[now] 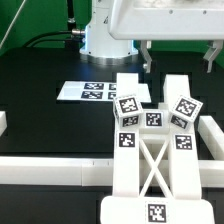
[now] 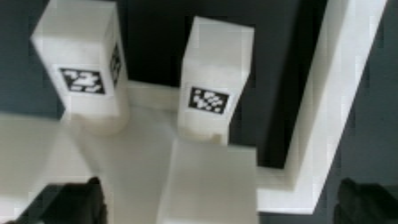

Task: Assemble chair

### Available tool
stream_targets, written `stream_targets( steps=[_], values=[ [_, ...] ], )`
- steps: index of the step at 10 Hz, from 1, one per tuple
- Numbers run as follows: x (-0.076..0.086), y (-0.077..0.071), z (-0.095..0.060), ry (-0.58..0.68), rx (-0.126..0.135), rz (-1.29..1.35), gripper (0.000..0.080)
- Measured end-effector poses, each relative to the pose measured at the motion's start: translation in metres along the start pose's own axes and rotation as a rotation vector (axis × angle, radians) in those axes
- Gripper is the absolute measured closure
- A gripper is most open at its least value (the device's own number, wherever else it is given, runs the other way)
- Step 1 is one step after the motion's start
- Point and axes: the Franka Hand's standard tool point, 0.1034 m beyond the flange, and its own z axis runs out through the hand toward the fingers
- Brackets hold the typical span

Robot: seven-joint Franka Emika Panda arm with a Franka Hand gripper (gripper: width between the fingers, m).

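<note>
— Chair (image 1: 152, 150) first, from the exterior view: where does it sit?

— Low in the frame, on the black table (image 1: 50, 125), with the hand (image 1: 178, 58) hanging above and behind it, well apart. The X-braced panel (image 1: 152, 165) faces the camera, and blocky legs with tags stand up behind it, between the panel and the hand.

— And the hand itself?

— Released. Its two grey fingers (image 1: 147, 56) hang with a clear gap between them and nothing in it.

— Anything else on the table?

— The marker board (image 1: 92, 92) lies flat, beside the hand toward the exterior view's left, in front of the arm's white base (image 1: 105, 38). A long white rail (image 1: 45, 170) runs across, below the hand on that same side, near the panel.

— Now the wrist view.

— Two white legs, one (image 2: 80, 65) and the other (image 2: 214, 85), rise side by side from a flat white slab (image 2: 125, 165), each with a square tag. Both stand ahead of the hand (image 2: 222, 205), only the right one between its fingers' lines, both untouched.

— Fingers there?

— Only dark, blurred fingertips (image 2: 68, 205) at the picture's edge, spread wide, holding nothing.
</note>
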Motion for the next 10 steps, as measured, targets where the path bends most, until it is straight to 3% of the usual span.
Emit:
stream_targets(
  steps=[3, 7, 10],
  values=[
    [0.016, 0.028, -0.015, 0.019, -0.004, -0.044, 0.0151],
    [0.014, 0.026, -0.011, 0.016, -0.004, -0.056, 0.0151],
    [0.011, 0.032, 0.004, 0.033, -0.02, -0.09, 0.0151]
  ],
)
